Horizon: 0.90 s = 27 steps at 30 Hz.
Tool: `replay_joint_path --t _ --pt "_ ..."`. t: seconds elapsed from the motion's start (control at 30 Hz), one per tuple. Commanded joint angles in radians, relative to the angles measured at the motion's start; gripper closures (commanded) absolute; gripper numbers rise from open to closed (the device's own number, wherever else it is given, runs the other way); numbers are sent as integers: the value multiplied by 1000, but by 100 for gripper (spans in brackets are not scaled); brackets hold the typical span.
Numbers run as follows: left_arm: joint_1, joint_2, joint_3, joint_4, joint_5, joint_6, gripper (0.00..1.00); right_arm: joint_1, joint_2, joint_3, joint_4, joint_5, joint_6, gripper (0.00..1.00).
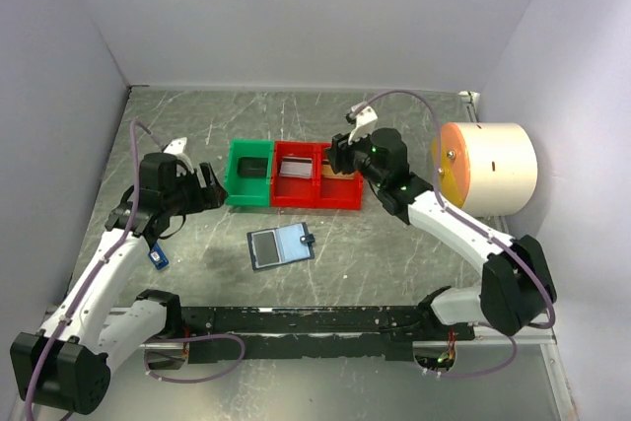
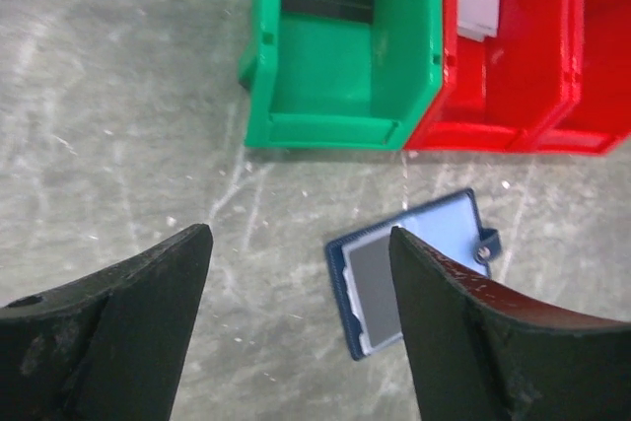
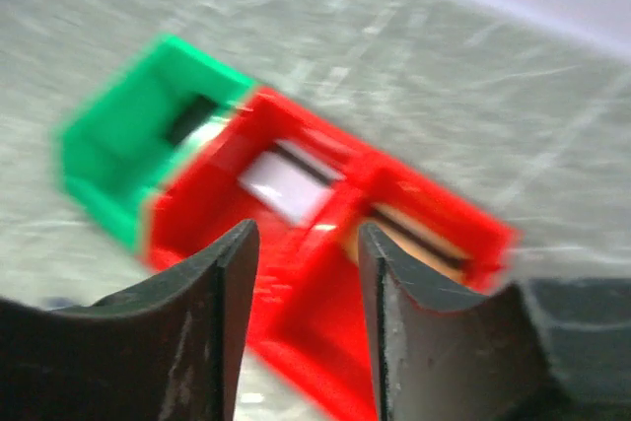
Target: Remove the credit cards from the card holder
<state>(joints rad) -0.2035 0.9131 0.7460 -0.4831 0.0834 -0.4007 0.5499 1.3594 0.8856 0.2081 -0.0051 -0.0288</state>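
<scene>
Left gripper [image 2: 298, 239] spread wide, card holder [image 2: 419, 268] lying open partly beneath one fingertip, right gripper [image 3: 306, 234] parted and empty above the red bins [image 3: 315, 337], and a careless pinch could skid that flat holder away.

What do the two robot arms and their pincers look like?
Both the left arm and right arm have white tubes joined by chunky black joints. A greyish-purple cable loops along each. Small green lights dot the right arm. The left gripper and right gripper each end in two broad, black, scuffed fingers.
</scene>
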Motion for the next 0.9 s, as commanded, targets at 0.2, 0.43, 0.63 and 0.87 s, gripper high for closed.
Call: replay_joint_path --t 0.2,0.43,0.63,0.87 --pt "-7 3 -189 177 463 -266 33 217 97 -190 113 -293 885 61" --pt "-159 41 -229 179 382 -307 36 349 212 -235 176 -206 1024 70" --pt "-282 79 -275 255 321 -394 43 376 290 -205 154 -228 1027 74" --pt "-334 157 -289 283 252 -409 48 379 349 -177 116 -210 1029 74"
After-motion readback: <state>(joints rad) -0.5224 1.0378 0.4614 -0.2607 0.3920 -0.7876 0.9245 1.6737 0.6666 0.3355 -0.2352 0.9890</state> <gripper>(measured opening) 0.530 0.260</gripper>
